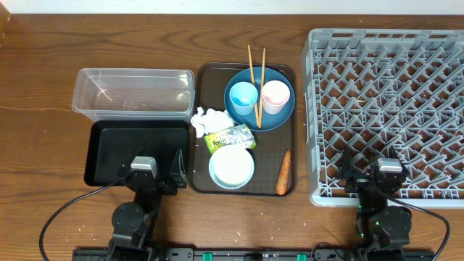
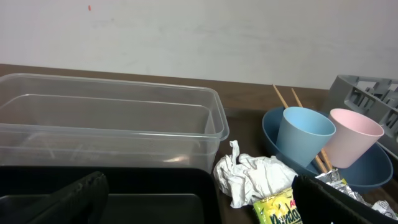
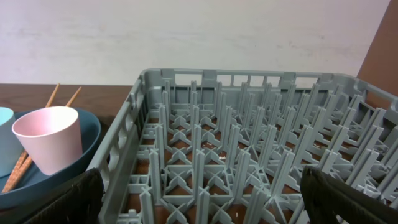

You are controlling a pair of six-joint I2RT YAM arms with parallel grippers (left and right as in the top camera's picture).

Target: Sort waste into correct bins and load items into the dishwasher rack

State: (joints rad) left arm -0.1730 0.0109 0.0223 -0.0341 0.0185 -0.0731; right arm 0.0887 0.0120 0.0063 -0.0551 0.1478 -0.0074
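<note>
Crumpled tissue [image 1: 205, 119] and wrapper [image 1: 230, 136] are seen just right of left claw [image 1: 154, 168], jaws held wide apart over black tray [image 1: 109, 145]. Plate [image 1: 280, 117] w/ blue cup [image 1: 243, 94], pink cup [image 1: 275, 96], chopsticks [image 1: 254, 69]: further fwd-right. Right claw [image 1: 371, 165] is spread wide, nothing gripped, over rack [image 1: 384, 72] near edge.

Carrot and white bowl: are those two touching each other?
Apart. The overhead view shows a strip of bare brown tray between the carrot and the bowl.
</note>
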